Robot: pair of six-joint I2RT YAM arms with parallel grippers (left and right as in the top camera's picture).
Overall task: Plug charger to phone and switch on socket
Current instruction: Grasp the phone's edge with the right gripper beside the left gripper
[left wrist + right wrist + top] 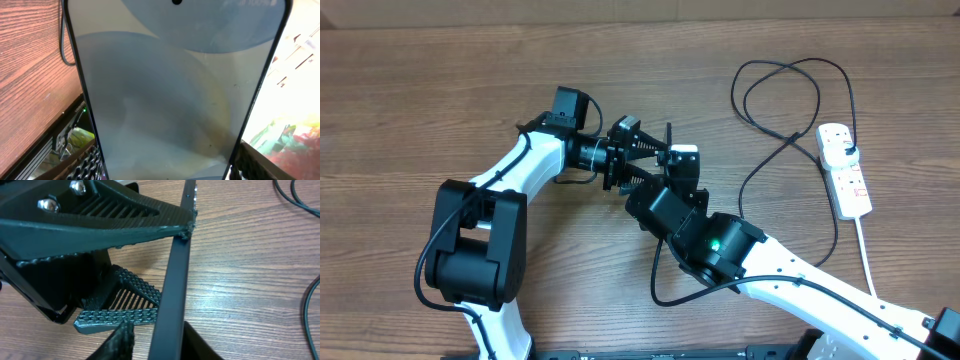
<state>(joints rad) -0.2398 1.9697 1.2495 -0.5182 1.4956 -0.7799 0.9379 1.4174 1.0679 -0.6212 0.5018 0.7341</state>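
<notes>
Table (420, 80): brown wood grain, fills the overhead view.
Left arm (520, 165): base at 8 o'clock, rises toward 11 o'clock, then bends at the wrist and points toward 3 o'clock at the centre.
Right arm (800, 285): enters from 5 o'clock and reaches toward 11 o'clock, meeting the left arm at the centre.
Socket (847, 180): white strip lying at 3 o'clock; its thick white cord (868, 255) trails toward 5 o'clock.
Phone (165, 100): at the centre, seen edge-on from above, its screen filling the left wrist view.
Charger (790, 68): black cable looped at 1 o'clock, one end at the socket; plug tip not visible.
Left gripper (658, 152): clamped across the phone.
Right gripper (161, 346): fingertips narrow either side of the phone's edge; contact cannot be told.
</notes>
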